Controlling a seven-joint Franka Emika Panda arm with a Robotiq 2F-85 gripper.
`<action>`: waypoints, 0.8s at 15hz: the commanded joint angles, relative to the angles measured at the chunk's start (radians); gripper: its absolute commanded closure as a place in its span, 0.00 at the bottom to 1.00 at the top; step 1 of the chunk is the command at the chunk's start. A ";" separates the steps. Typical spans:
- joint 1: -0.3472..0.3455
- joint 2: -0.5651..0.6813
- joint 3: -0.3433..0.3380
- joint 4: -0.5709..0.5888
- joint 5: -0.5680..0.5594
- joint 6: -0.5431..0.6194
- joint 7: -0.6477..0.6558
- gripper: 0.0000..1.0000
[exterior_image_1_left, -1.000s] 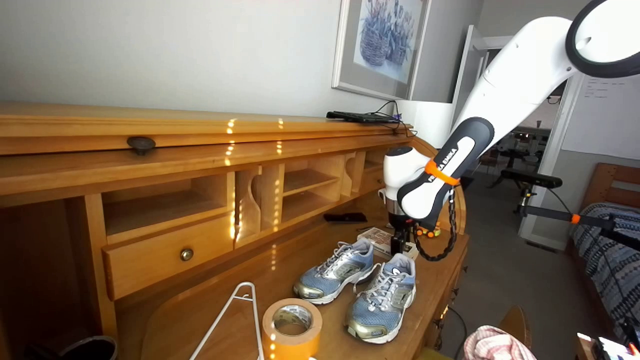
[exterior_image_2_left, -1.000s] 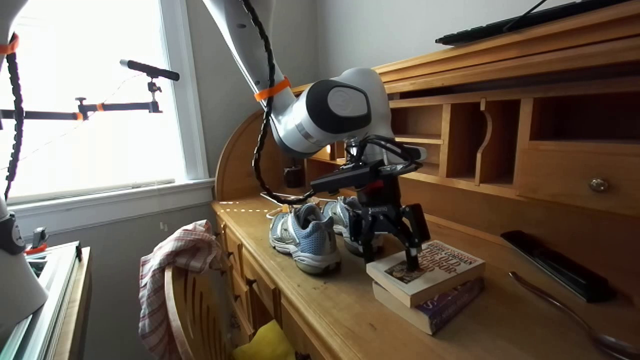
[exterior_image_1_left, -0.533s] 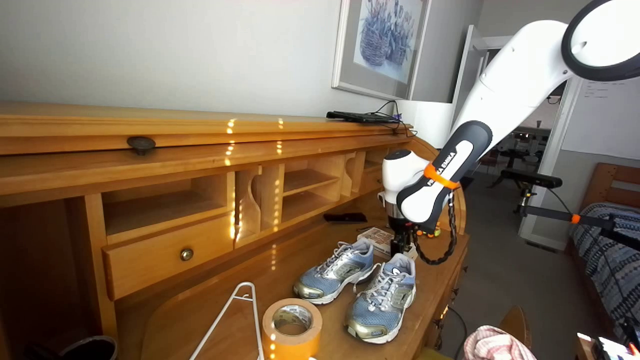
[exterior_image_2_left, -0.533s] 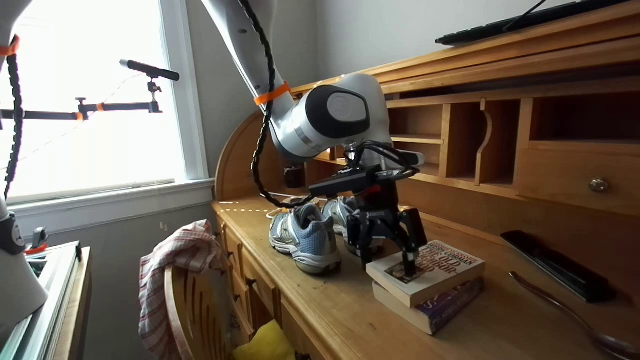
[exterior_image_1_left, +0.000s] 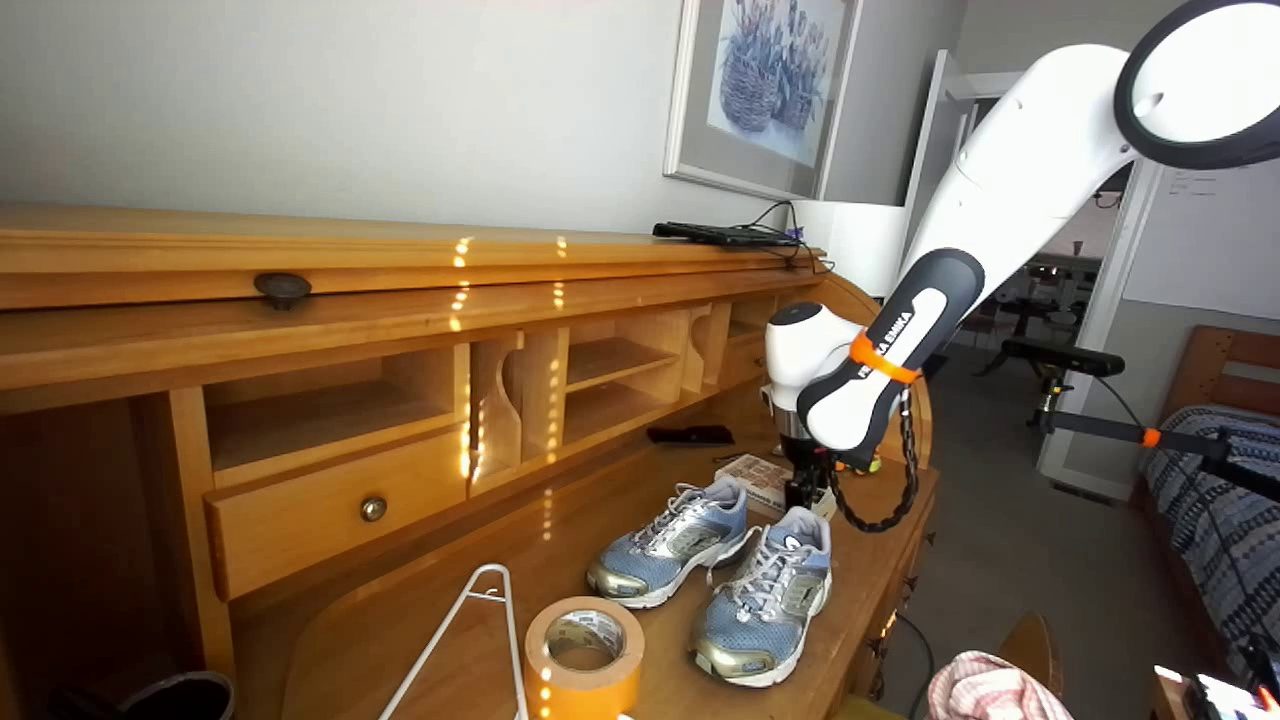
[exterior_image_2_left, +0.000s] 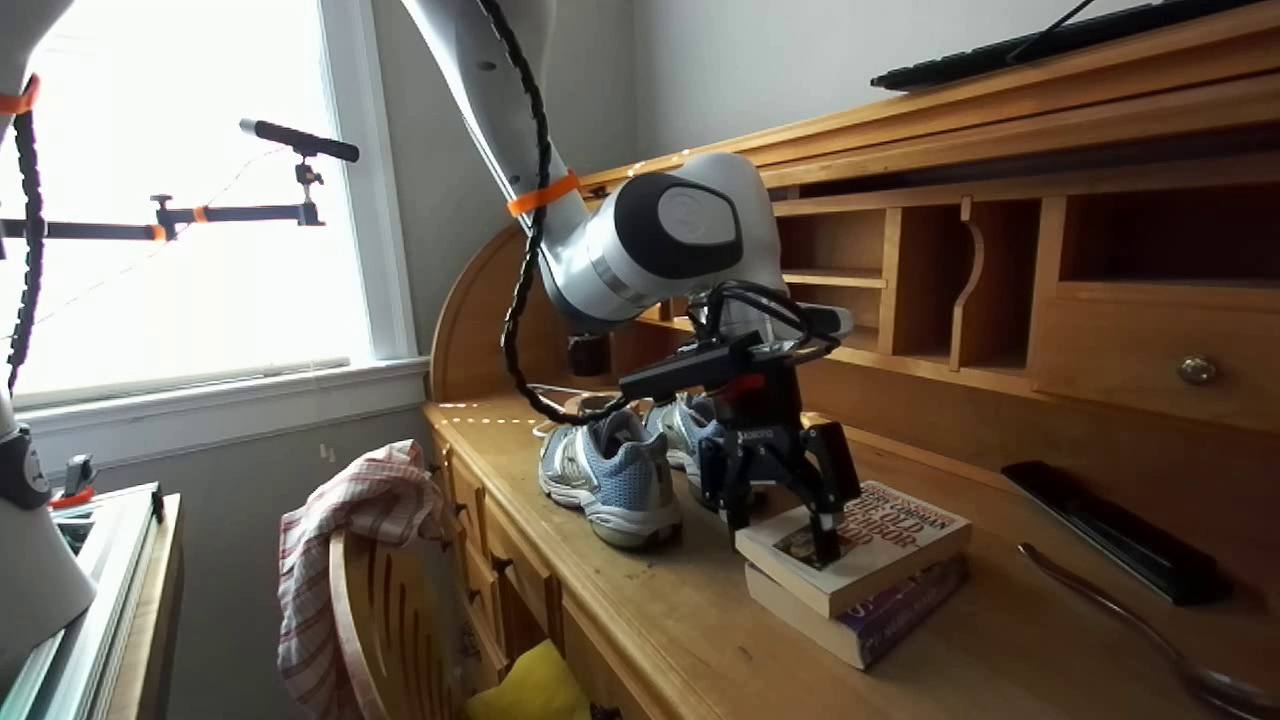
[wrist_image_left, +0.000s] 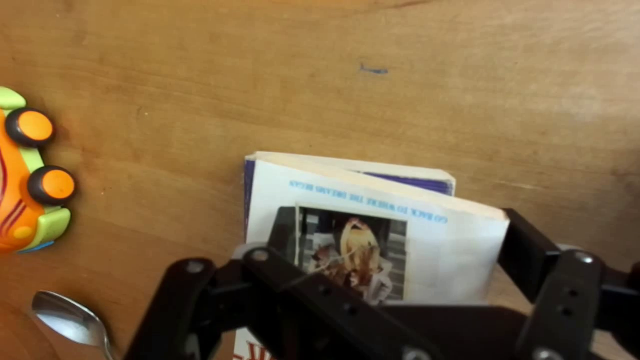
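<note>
A white paperback (exterior_image_2_left: 905, 530) lies on top of a purple-edged book (exterior_image_2_left: 915, 600), turned a little against it. Over this stack my gripper (exterior_image_2_left: 780, 535) points down, jaws wide apart and nothing clamped. In the wrist view one finger (wrist_image_left: 282, 229) stands over the cover of the white paperback (wrist_image_left: 450, 255), at its picture; whether it presses on the cover I cannot tell. The opposite finger (wrist_image_left: 525, 250) is just outside the book's right edge, close to or touching the corner. The purple book (wrist_image_left: 412, 183) peeks out beneath. Gripper links hide the lower cover.
A pair of blue-grey sneakers (exterior_image_2_left: 615, 480) stands close beside the gripper. An orange toy car (wrist_image_left: 17, 195) and a spoon (wrist_image_left: 70, 317) lie near the books. A long black object (exterior_image_2_left: 1115, 530) is by the hutch. Farther along are a tape roll (exterior_image_1_left: 585, 655) and a hanger (exterior_image_1_left: 510, 640).
My gripper has come down a little onto the stack, then shifted slightly. The top paperback appears to have moved by a small amount. Jaws remain wide.
</note>
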 joint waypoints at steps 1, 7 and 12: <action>0.011 0.025 -0.013 0.018 -0.020 -0.004 0.034 0.30; 0.005 0.024 -0.010 0.033 -0.016 -0.009 0.031 0.72; 0.003 0.018 -0.009 0.035 -0.014 -0.008 0.029 0.91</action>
